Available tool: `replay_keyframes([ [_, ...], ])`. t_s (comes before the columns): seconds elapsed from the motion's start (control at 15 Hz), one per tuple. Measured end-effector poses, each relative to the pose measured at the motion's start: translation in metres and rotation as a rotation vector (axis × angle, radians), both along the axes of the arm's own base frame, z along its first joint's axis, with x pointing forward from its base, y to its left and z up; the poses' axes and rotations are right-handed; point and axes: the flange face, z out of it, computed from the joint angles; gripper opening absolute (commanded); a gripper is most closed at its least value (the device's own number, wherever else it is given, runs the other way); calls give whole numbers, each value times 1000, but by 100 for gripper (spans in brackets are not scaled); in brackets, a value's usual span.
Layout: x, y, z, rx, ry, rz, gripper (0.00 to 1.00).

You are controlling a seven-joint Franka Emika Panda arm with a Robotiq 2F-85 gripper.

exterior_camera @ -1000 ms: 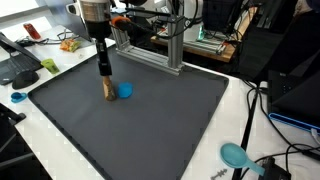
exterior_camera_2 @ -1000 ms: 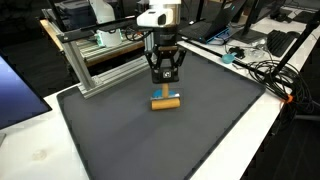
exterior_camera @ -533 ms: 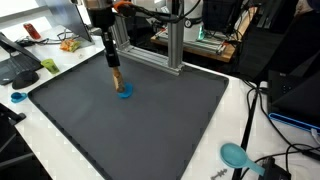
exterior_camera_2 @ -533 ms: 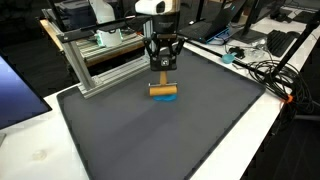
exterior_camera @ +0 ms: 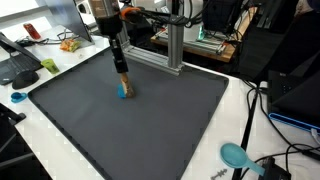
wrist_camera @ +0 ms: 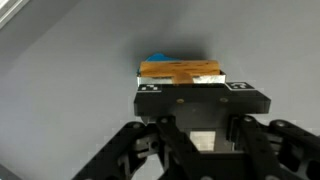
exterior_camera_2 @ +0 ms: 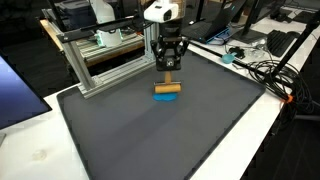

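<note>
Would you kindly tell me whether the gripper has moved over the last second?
Yes. The gripper, shut on the wooden-handled tool, has moved across the mat toward the metal frame.

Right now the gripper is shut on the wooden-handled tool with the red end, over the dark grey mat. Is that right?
Not quite: the wooden-handled tool has a wooden end, not a red one, as both exterior views show. The rest holds: the gripper is shut on it, over the dark grey mat.

Matt wooden tool (exterior_camera_2: 167,88); matt dark cloth-like mat (exterior_camera_2: 150,135); brushed metal frame (exterior_camera_2: 110,76)
</note>
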Motion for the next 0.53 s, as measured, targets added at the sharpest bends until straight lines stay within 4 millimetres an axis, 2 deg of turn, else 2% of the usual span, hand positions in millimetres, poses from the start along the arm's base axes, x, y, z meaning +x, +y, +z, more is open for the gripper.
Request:
replay_keyframes([
  [0.13, 1, -2, -8, -4, 1, -13, 23],
  [0.53, 6, -2, -9, -38, -38, -37, 23],
])
